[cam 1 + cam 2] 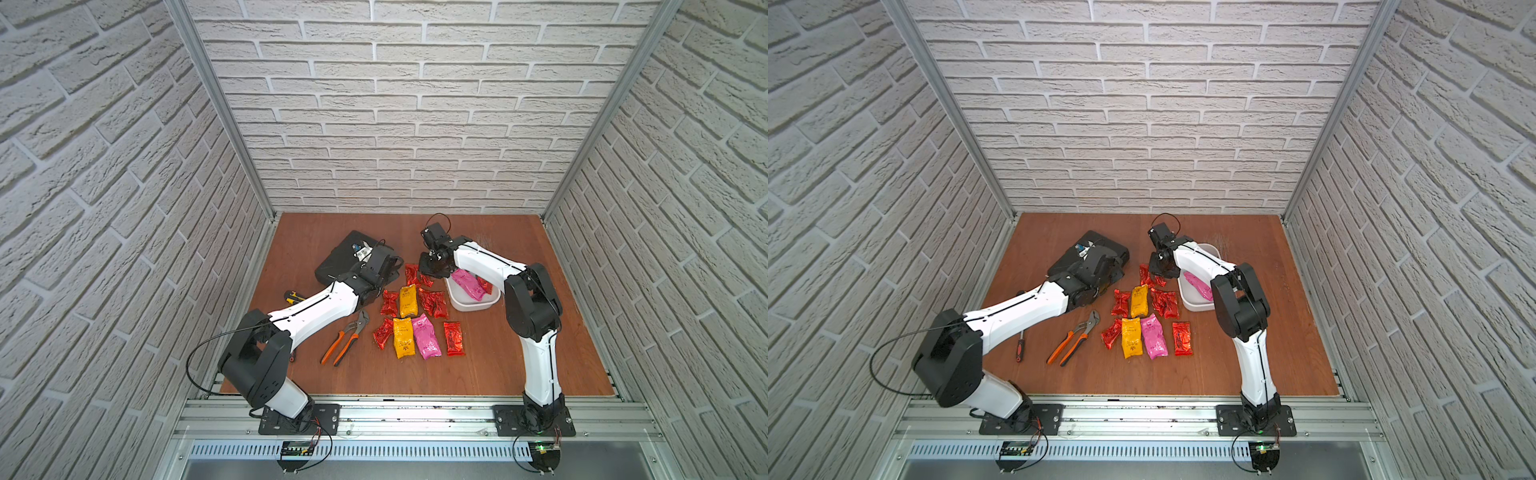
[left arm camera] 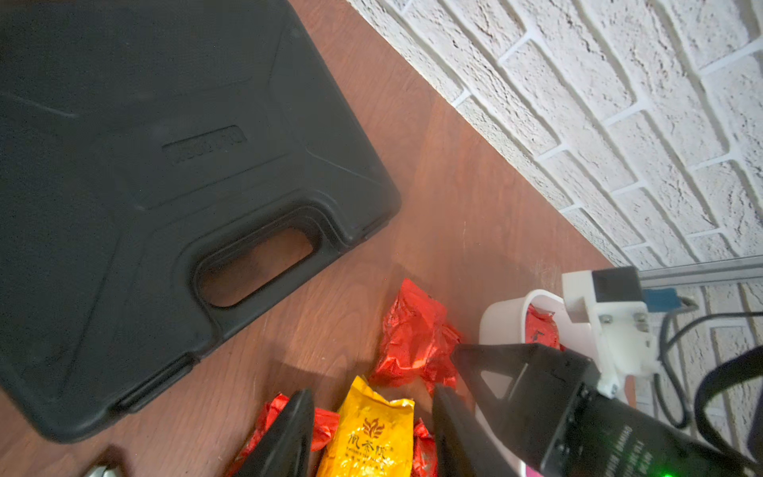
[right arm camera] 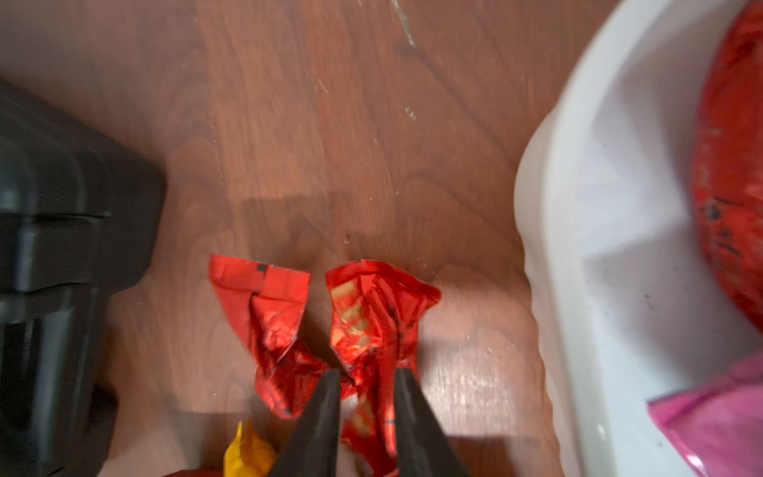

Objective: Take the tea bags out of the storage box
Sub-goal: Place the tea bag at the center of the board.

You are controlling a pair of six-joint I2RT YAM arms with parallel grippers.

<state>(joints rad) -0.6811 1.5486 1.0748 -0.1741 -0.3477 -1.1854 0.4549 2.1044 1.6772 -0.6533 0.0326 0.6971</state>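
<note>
A pink bag (image 1: 467, 284) and a red bag (image 1: 484, 286) are seen in the box (image 1: 473, 308); others are laid on the bench (image 1: 498, 357). The right end effector (image 3: 366, 373) is slightly parted over 2 more red bags (image 3: 371, 314); the left end effector (image 2: 371, 390) is spread, empty. Light, slippery foil is judged best pinched mid-pillow.

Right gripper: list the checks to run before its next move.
1. Right gripper jaws parted: ok.
2. Red crinkled foil tea bag between them lies on the brown wooden table, outside the box: ok.
3. Bag free of both fingers: cannot tell.
4. White plastic storage box emptied: not ok; a pink foil sachet and a red foil sachet are inside.
5. Left gripper open and empty: ok.
</note>
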